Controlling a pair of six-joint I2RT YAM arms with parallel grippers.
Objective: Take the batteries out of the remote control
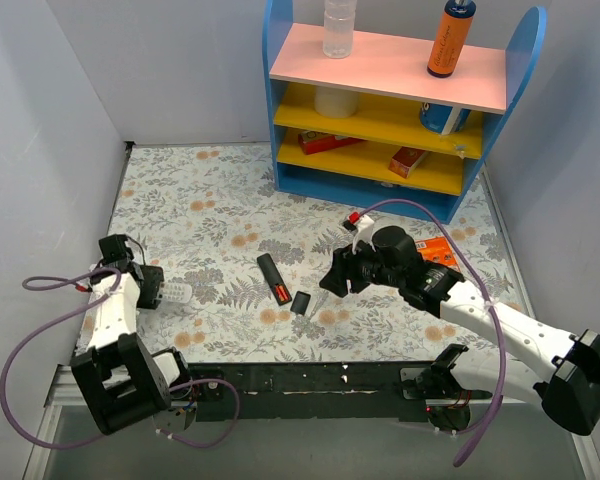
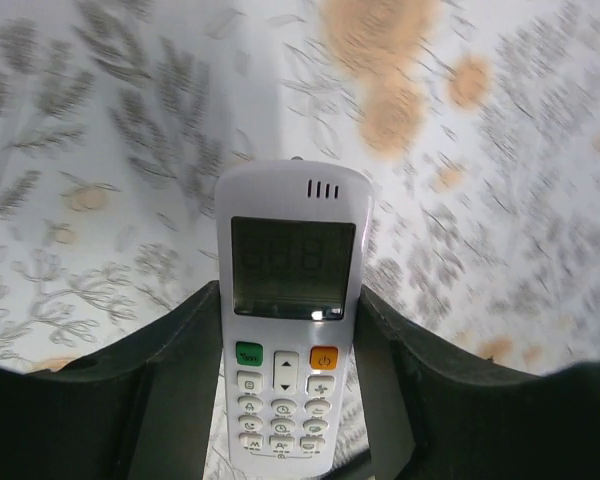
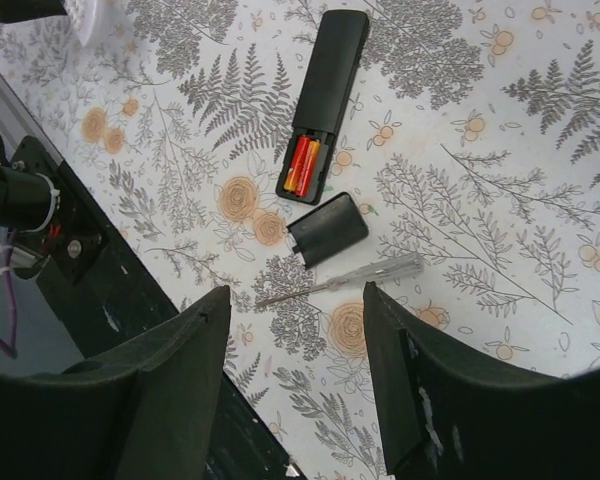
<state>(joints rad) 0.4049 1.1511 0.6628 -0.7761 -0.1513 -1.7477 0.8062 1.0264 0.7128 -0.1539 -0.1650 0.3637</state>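
Note:
The black remote control (image 1: 271,277) (image 3: 325,95) lies on the flowered cloth with its back open. Two red and orange batteries (image 3: 302,165) sit in its open compartment. Its black back cover (image 1: 301,303) (image 3: 328,229) lies loose just beside that end. My right gripper (image 1: 338,276) (image 3: 297,290) hangs open above the cloth, right of the cover, with nothing between its fingers. At the left side my left gripper (image 1: 166,291) (image 2: 290,295) has both jaws against the sides of a white remote (image 2: 290,340) with a screen and buttons.
A clear-handled screwdriver (image 3: 345,279) lies just beside the back cover. A blue shelf unit (image 1: 390,110) with bottles and boxes stands at the back. An orange pack (image 1: 438,250) lies under the right arm, a small red and white cable plug on that arm. A black rail (image 1: 310,380) runs along the near edge.

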